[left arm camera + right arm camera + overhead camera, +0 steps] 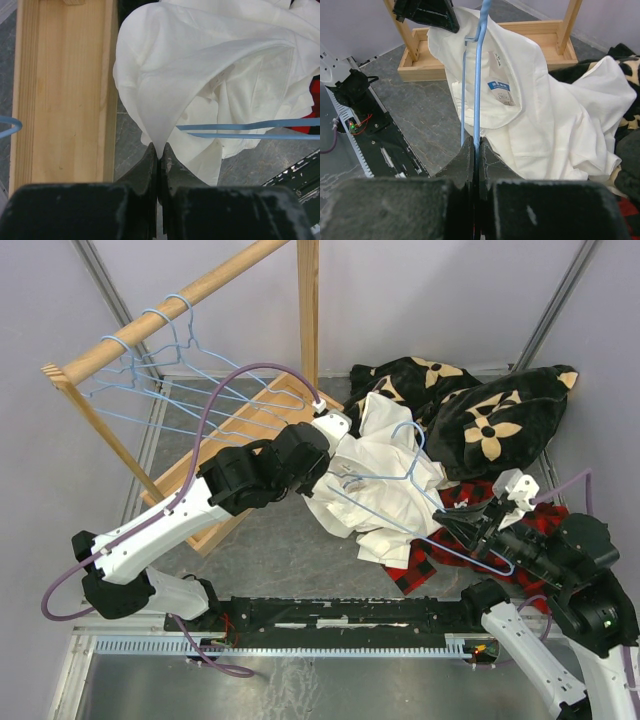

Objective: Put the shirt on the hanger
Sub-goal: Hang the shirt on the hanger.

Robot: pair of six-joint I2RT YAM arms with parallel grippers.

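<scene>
The cream-white shirt (375,510) lies bunched in the middle of the table, its collar and small blue label (497,86) turned up toward the right wrist camera. A thin light-blue wire hanger (418,450) rests across it, hook pointing away from the arms. My left gripper (335,465) is shut on a fold of the shirt (200,75) at its left edge, the cloth pulled into a peak at the fingertips (160,150). My right gripper (450,512) is shut on the hanger (479,75), gripping one wire between its jaws (477,142). Two hanger wires (250,125) cross the cloth.
A wooden rack stands at the back left, with several more blue hangers (150,380) on its rail (170,315) and a tray-like wooden base (65,100) just left of the shirt. A black blanket with tan flowers (480,410) and a red plaid garment (450,560) lie at the right.
</scene>
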